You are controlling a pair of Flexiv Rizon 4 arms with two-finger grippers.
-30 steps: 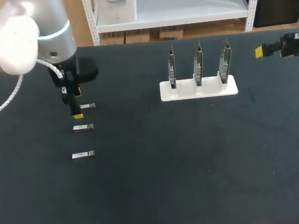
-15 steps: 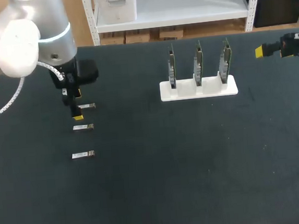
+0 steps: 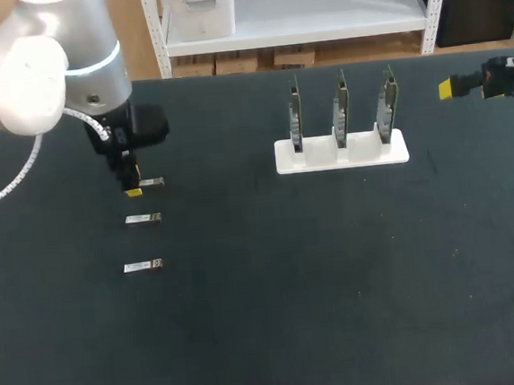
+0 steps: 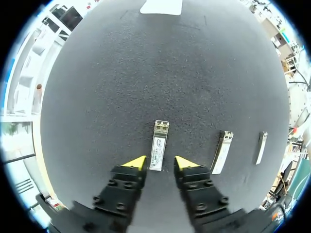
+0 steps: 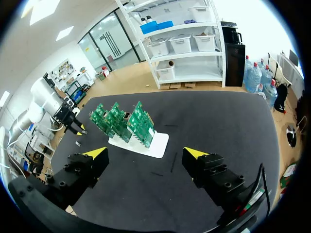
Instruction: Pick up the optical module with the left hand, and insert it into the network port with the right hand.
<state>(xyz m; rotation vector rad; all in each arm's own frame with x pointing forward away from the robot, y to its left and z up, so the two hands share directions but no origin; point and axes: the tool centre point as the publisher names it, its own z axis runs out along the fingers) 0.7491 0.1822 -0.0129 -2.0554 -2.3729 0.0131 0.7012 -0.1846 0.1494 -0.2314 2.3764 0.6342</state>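
The optical module [image 4: 159,145] is a slim silver metal bar with a white label on its top face. It lies flat near the worktop's [image 3: 337,284] far left corner, in a row with two other modules [image 4: 221,151]. The left gripper [image 4: 160,164] straddles one end of it, fingers narrowly apart, with a gap on each side. The right gripper [image 5: 146,152] hangs wide open at the far right edge.

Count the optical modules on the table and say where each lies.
3. The first module lies partly between the open fingers of the left gripper, the second module beside it, the third module beyond that. None seems hidden.
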